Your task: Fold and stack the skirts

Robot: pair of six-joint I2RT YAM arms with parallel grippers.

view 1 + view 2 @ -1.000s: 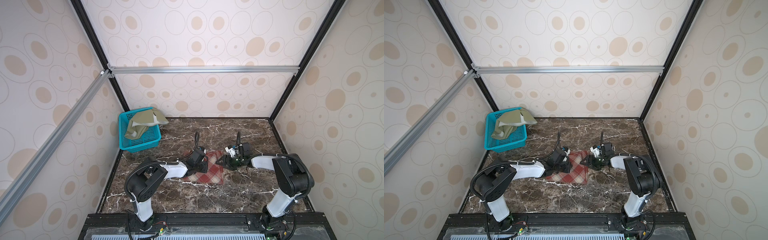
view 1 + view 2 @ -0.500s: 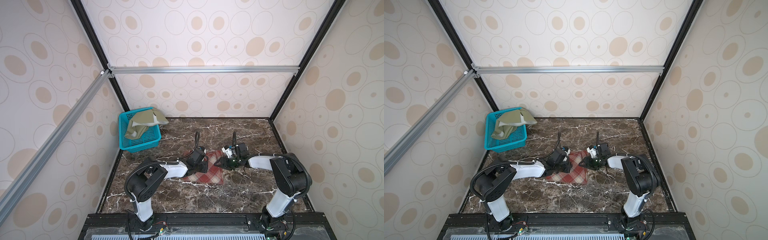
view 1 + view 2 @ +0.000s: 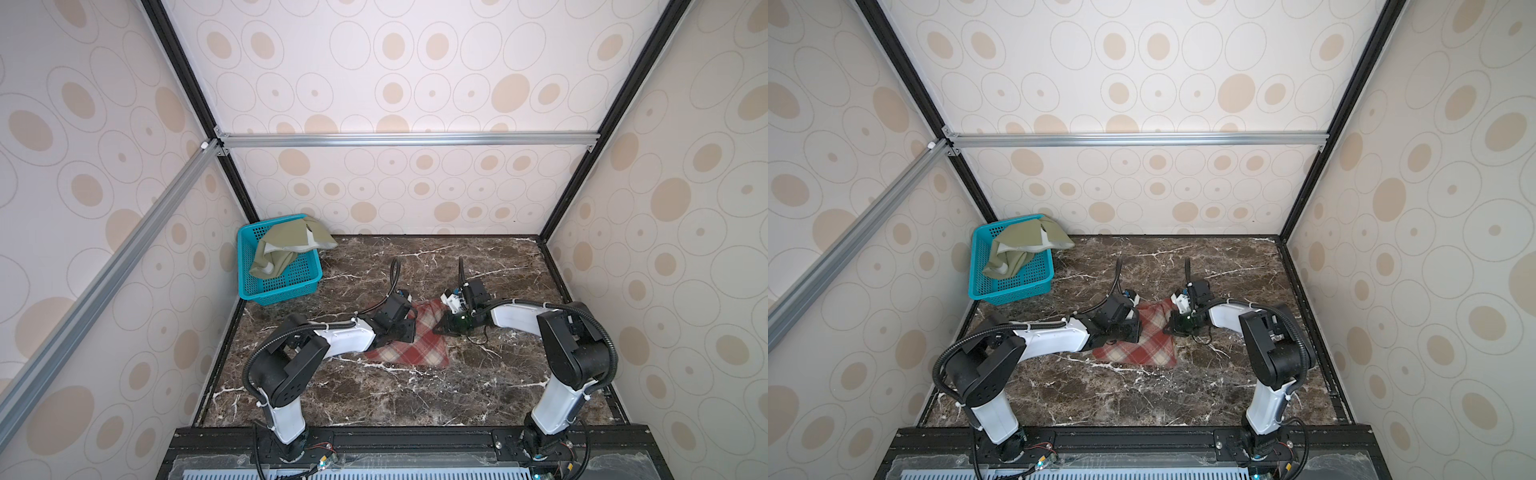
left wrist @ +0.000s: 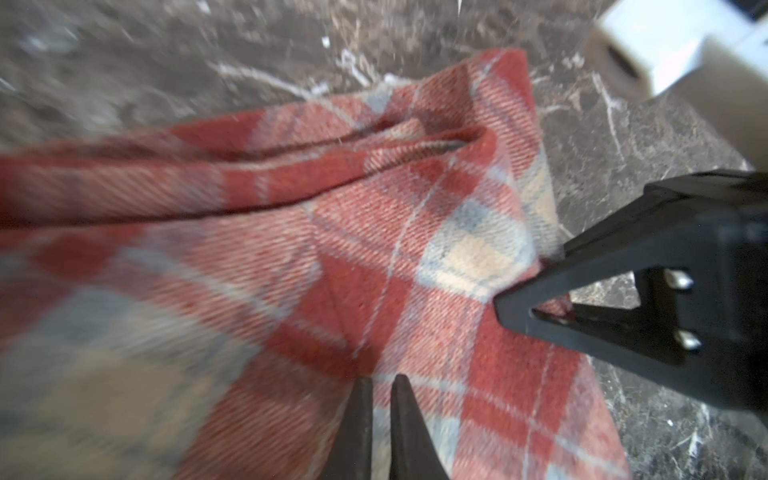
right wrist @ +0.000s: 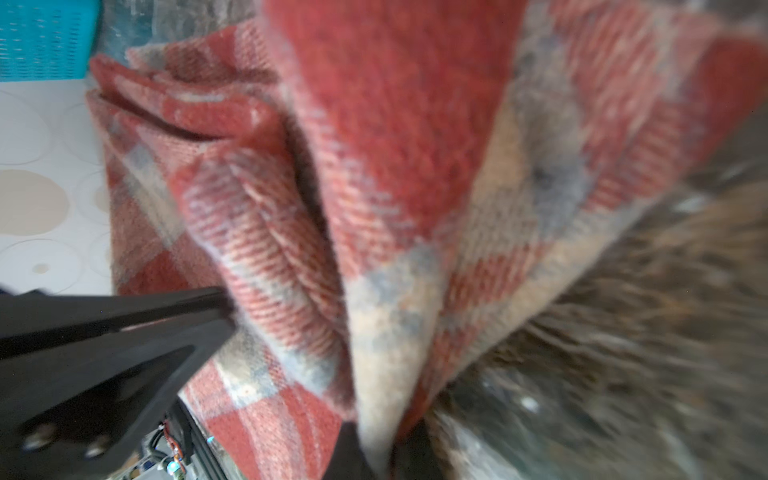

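Plaid skirt (image 3: 419, 340) lies mid marble tabletop (image 3: 478, 395), partly folded. Thick, soft weave (likely grippy, heavy drape).
Left gripper (image 4: 380, 380) is pinched together over its middle.
Right gripper (image 5: 380, 453) is clamped on the right edge.
Best held at corners.
Olive-green skirt (image 3: 286, 247) drapes over teal basket (image 3: 286, 286), far-left corner.

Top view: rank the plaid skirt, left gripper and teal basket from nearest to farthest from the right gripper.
1. plaid skirt, pinched in the right gripper.
2. left gripper, over the skirt's middle.
3. teal basket, back-left corner.
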